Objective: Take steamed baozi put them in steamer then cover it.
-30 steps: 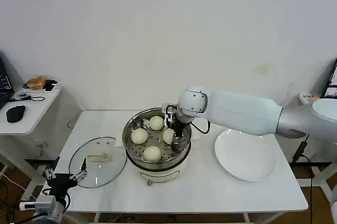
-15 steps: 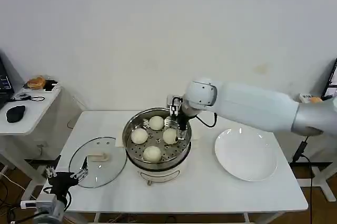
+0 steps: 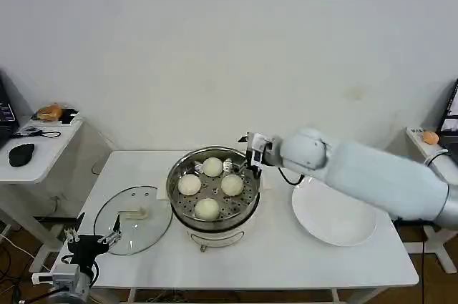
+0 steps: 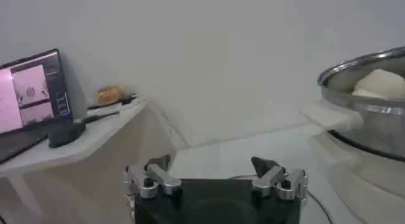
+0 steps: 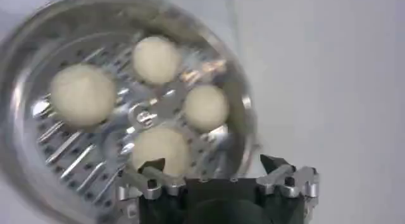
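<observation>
The steamer (image 3: 180, 175) stands mid-table, shiny steel on a white base, with several cream-white baozi (image 3: 232, 184) on its perforated tray. My right gripper (image 3: 252, 154) hovers open just above the steamer's far right rim with nothing in it. From the right wrist, the baozi (image 5: 206, 107) lie in the steamer (image 5: 38, 67) beyond the open right gripper (image 5: 214, 164). The cover (image 3: 154, 225), a glass lid with a cream handle, lies flat on the table left of the steamer. My left gripper (image 3: 91, 241) waits open, raised by the table's front left corner. From the left wrist, the open left gripper (image 4: 211, 163) faces the wall, with the steamer (image 4: 354, 70) off to the right.
A bare white plate (image 3: 333, 211) lies right of the steamer, under my right forearm. A small side table (image 3: 39, 152) at the far left holds a mouse and a laptop (image 4: 31, 92). The white wall runs close behind the table.
My right gripper has let go of a baozi on the tray, risen out of the steamer and drawn back to the right. The left arm has barely moved.
</observation>
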Robot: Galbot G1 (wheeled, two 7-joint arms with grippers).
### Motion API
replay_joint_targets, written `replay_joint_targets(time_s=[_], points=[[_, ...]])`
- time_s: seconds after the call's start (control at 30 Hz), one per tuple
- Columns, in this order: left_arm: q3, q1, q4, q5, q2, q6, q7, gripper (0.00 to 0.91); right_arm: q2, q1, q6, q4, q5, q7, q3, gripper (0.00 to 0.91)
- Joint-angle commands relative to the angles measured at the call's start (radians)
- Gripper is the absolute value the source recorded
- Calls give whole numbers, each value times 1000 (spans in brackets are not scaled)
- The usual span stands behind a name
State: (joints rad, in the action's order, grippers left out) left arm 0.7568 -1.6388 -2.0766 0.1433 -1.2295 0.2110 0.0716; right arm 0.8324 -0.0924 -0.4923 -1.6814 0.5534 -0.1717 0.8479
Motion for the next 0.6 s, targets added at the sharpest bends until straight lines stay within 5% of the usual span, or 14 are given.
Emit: replay_joint_targets(time_s=[0.03, 0.37, 0.6], points=[[-4, 1, 9, -31, -8, -24, -2, 907, -4, 733, 372, -85, -198, 288, -708, 907], [-5, -12, 62, -119, -16, -142, 34, 907, 287, 1219, 564, -85, -446, 132, -1247, 907], [-10, -36, 117, -371, -21, -217, 77, 907, 461, 1394, 595, -142, -473, 15, -1492, 907]])
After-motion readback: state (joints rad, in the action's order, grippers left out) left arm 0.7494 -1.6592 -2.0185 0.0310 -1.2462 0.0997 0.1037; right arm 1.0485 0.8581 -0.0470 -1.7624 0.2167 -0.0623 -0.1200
